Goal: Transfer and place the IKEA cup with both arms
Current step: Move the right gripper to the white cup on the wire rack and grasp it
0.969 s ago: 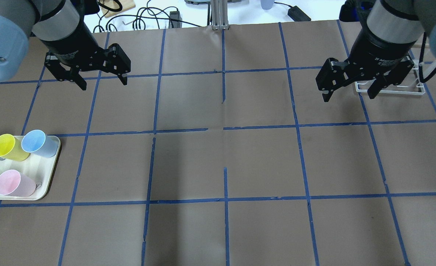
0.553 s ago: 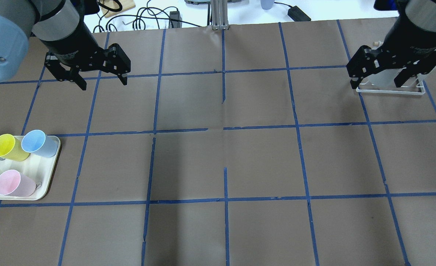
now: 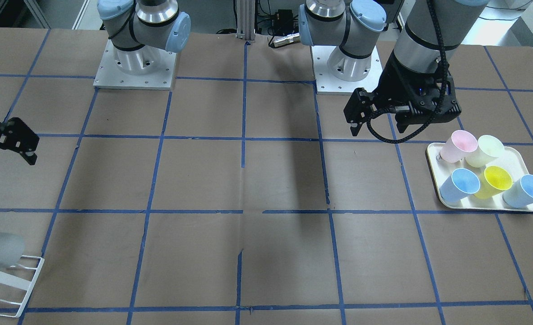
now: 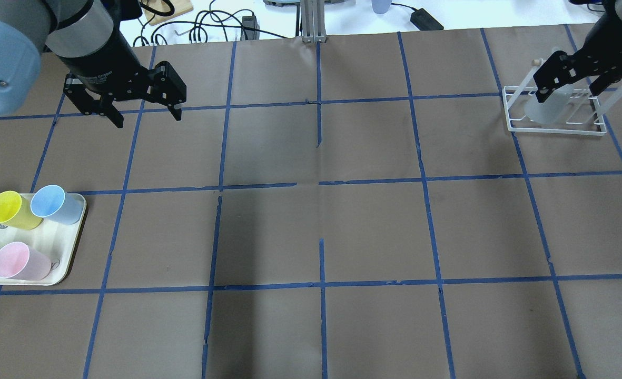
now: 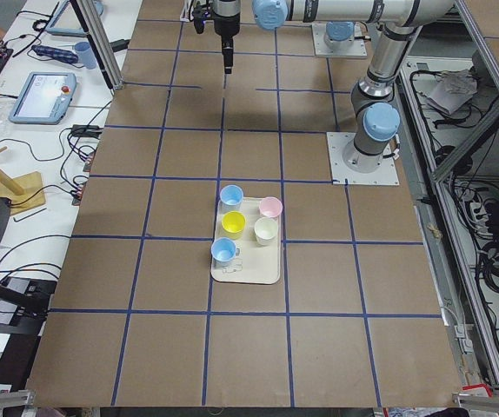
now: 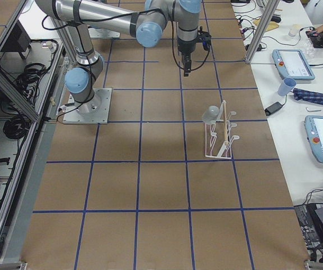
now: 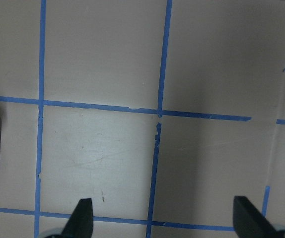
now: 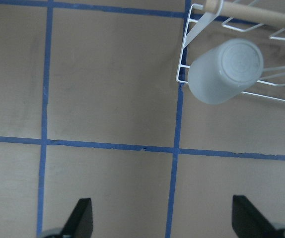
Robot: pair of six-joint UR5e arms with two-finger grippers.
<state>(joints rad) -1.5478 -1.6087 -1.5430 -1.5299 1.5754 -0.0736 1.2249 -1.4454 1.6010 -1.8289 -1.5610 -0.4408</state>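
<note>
The IKEA cup (image 8: 226, 72), a plain frosted grey-white tumbler, hangs base-up and tilted at one end of the white wire rack (image 6: 223, 135). The right gripper (image 4: 569, 93) hovers above the rack with its jaws spread. The left gripper (image 4: 147, 120), also spread, is well apart from the rack.

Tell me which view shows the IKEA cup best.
Right wrist-mounted: the IKEA cup is large and unobstructed on the white rack, base toward camera. Overhead: right gripper partly covers it. Front-facing: cropped at the edge. Exterior right: small.

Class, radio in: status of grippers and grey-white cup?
Left gripper open, empty. Right gripper open, clear of IKEA cup. Cup upended on wire rack. Path unobstructed.
</note>
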